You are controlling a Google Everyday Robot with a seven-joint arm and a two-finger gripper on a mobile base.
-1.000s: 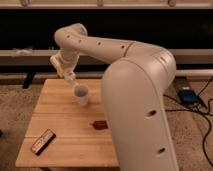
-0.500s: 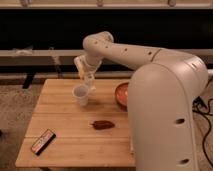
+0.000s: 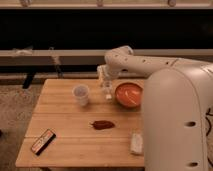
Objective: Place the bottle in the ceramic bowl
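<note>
Whitish, the bottle [image 3: 105, 85] is held in the closed pincer [image 3: 106, 89], now carried past the white cup [image 3: 81, 94]. It is brought beside the ceramic bowl [image 3: 129, 95], so release is judged near.

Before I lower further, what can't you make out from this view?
- Gripper, between cup and bowl: blurred, jaws shut, grip on the bottle unclear.
- Bowl's right edge: hidden by the arm.
- Dark flat object and pale packet: too small to identify.
</note>
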